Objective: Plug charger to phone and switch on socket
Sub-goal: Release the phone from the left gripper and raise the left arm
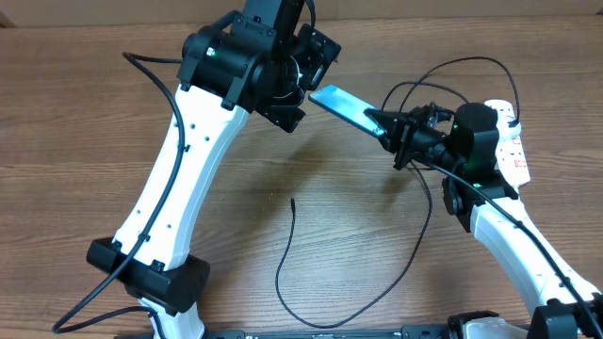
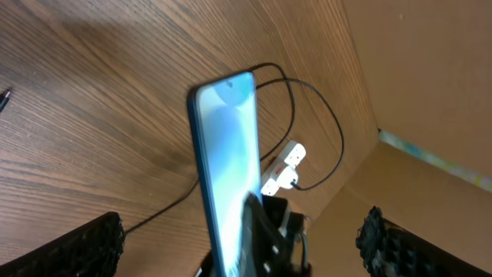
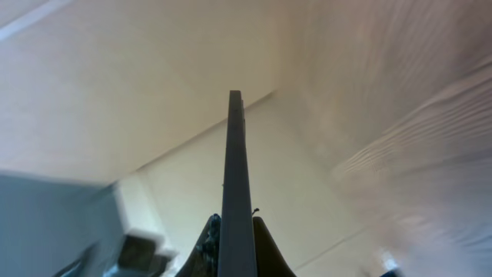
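The phone, with a cyan screen, is in the air, tilted. My right gripper is shut on its right end. In the right wrist view the phone shows edge-on between the fingers. My left gripper is wide open at the phone's upper-left end and does not touch it. In the left wrist view the phone stands between the spread fingers. The charger cable lies on the table, its loose tip below the phone. The white socket strip lies at the right, partly hidden by the right arm.
The charger cable loops from the table front up past the right arm towards the socket strip. A cardboard wall stands behind the table. The left arm spans the left half of the wooden table.
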{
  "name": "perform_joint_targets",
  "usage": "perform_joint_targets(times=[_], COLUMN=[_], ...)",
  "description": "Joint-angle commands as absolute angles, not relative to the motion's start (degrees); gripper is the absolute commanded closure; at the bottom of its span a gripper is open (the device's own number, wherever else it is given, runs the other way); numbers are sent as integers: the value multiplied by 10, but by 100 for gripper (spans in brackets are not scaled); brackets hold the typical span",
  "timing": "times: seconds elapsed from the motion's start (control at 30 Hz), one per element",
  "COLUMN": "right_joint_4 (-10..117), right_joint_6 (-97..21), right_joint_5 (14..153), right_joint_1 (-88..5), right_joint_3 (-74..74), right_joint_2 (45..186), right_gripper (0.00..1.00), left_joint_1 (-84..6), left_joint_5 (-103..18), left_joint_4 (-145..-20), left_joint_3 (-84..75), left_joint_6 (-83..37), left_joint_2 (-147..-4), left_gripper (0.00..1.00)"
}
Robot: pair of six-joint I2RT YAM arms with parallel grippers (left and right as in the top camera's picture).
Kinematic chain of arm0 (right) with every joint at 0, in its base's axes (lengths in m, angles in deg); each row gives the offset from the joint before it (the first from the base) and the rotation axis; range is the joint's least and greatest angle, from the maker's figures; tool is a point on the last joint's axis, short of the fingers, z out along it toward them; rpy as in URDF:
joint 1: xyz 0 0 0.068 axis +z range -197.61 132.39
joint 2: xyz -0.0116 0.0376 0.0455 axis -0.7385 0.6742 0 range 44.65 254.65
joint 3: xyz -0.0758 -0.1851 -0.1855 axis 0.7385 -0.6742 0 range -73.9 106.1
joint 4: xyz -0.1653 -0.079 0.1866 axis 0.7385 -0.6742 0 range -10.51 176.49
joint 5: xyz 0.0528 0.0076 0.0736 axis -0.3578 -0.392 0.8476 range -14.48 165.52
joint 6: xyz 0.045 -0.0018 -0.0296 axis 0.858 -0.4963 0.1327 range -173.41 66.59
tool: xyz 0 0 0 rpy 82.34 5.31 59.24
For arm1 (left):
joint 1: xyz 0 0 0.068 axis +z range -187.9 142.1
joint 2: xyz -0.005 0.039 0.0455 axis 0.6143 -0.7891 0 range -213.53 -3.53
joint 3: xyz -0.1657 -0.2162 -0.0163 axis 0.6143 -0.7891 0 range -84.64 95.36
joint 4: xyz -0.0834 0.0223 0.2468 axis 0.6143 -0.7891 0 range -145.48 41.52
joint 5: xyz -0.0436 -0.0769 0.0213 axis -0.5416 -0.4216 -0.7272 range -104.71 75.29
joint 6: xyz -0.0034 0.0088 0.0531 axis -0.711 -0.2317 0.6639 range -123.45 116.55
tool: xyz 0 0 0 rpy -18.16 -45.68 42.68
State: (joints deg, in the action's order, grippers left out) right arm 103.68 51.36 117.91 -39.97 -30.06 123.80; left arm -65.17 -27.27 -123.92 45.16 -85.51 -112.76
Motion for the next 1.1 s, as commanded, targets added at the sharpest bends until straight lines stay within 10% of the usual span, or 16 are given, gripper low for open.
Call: perform_joint_targets(times=[0.0, 1.07], right_joint_4=[1088, 1178], right_joint_6=[657, 704], right_joint_5=[1230, 1219], right_joint_1=[-399, -399], right_joint_3=[-288, -288], right_joint_2=[1233, 1233], right_gripper=[96, 96], left_joint_1=[-653, -699], left_joint_5=[-252, -226], left_joint_4=[-1238, -1197], left_joint_3=[457, 440], left_joint_6=[-859, -956], left_joint_2=[-1129, -1202], left_gripper=[0, 0])
